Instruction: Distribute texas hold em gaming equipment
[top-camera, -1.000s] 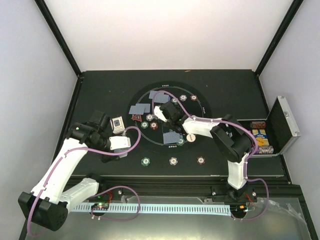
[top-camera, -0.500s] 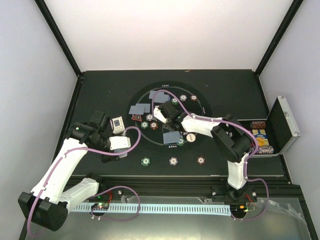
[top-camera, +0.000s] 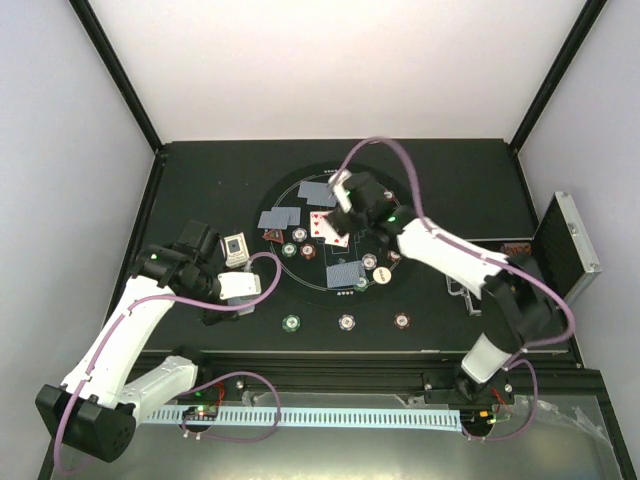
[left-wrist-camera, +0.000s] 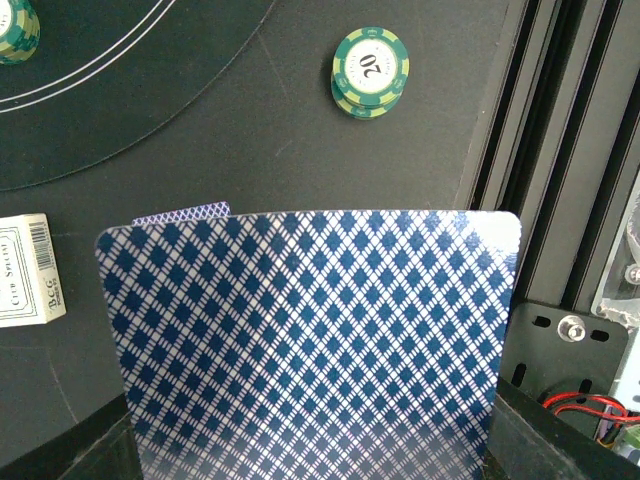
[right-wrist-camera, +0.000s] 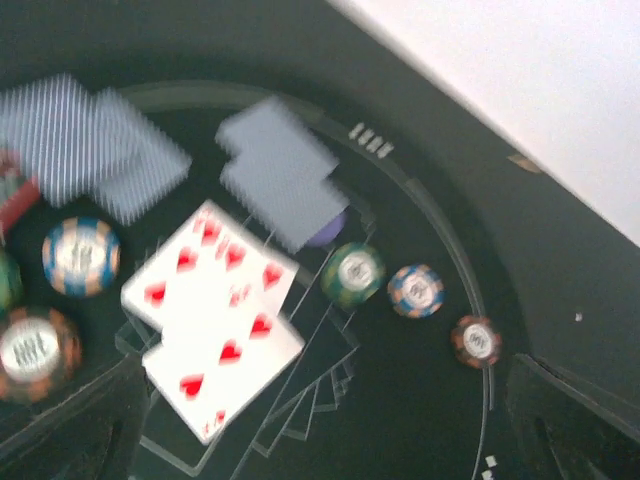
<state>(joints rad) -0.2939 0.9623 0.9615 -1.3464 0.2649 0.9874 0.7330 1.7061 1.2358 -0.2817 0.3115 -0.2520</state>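
Note:
My left gripper (top-camera: 246, 286) is shut on a stack of blue-backed playing cards (left-wrist-camera: 310, 340), which hides its fingers. My right gripper (top-camera: 346, 198) hovers open over the far part of the printed ring, nothing between its fingers (right-wrist-camera: 70, 420). Two face-up heart cards (top-camera: 330, 228) (right-wrist-camera: 215, 320) lie in the ring below it. Blue-backed cards lie face down at the left (top-camera: 280, 217), the far side (top-camera: 315, 192) and the centre (top-camera: 345, 273). Striped chips (top-camera: 289, 250) sit inside the ring, and three more stand along its near side (top-camera: 346, 322). A white disc (top-camera: 382, 277) and a purple disc (right-wrist-camera: 325, 228) also show.
A white card box (top-camera: 236, 248) (left-wrist-camera: 25, 270) lies left of the ring. The silver-edged black case (top-camera: 565, 250) stands open at the right edge. A green chip marked 20 (left-wrist-camera: 370, 70) sits near the table's front rail (left-wrist-camera: 560, 150).
The right gripper has opened and pulled back toward the far side of the ring, uncovering two face-up heart cards where it had been. The left arm has not moved.

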